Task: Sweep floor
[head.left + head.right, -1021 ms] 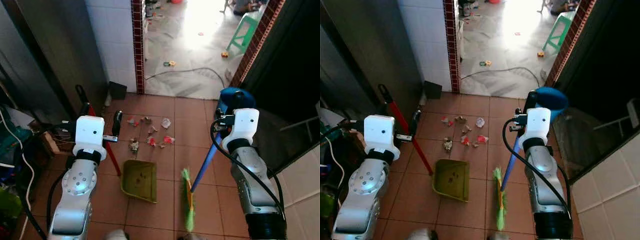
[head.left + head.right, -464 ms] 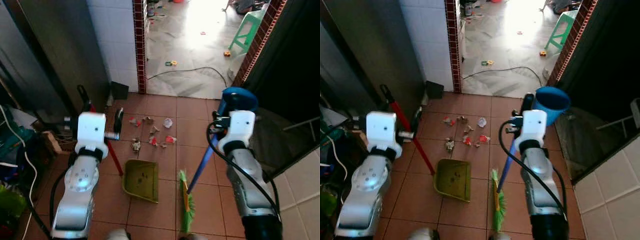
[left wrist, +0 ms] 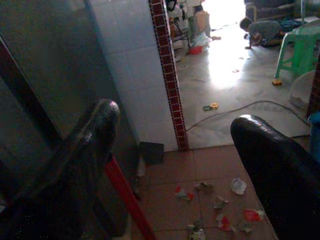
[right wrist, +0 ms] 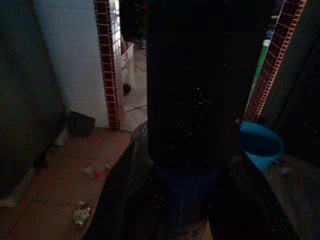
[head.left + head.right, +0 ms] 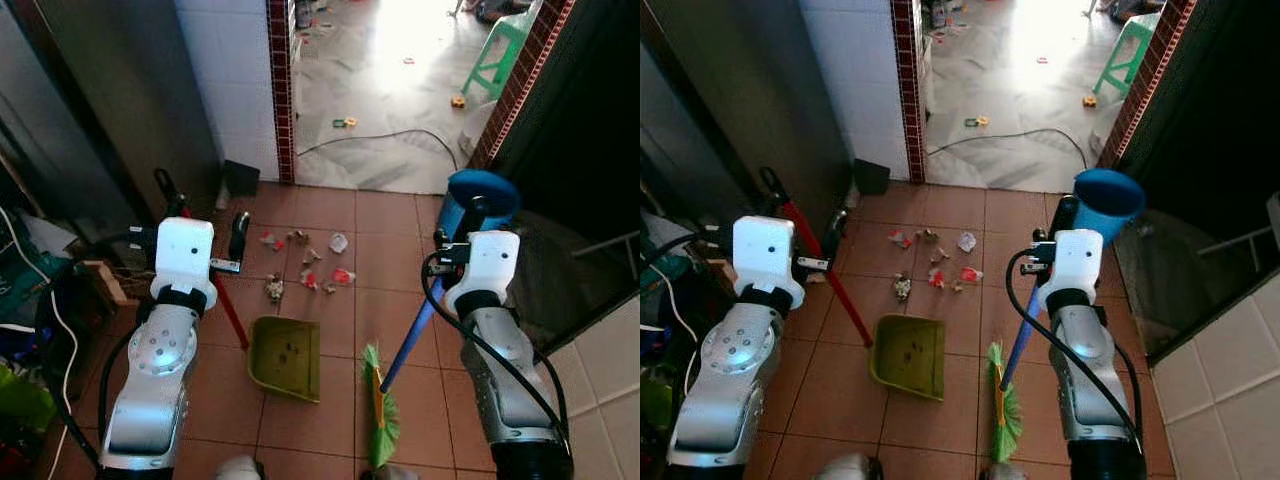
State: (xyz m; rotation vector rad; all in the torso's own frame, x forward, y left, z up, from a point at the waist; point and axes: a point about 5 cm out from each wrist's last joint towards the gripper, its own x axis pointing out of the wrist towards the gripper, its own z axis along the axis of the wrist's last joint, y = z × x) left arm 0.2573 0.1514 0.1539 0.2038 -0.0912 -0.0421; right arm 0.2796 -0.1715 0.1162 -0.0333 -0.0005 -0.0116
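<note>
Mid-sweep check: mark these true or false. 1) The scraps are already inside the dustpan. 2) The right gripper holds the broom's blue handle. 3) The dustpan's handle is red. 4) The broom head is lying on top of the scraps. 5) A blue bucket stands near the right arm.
1) False. The scraps lie on the tiles beyond the green dustpan, between it and the doorway.
2) True. The right gripper is shut on the broom's blue handle.
3) True. The red handle runs up to the left gripper.
4) False. The green broom head rests beside the dustpan, apart from the scraps.
5) True: blue bucket.
</note>
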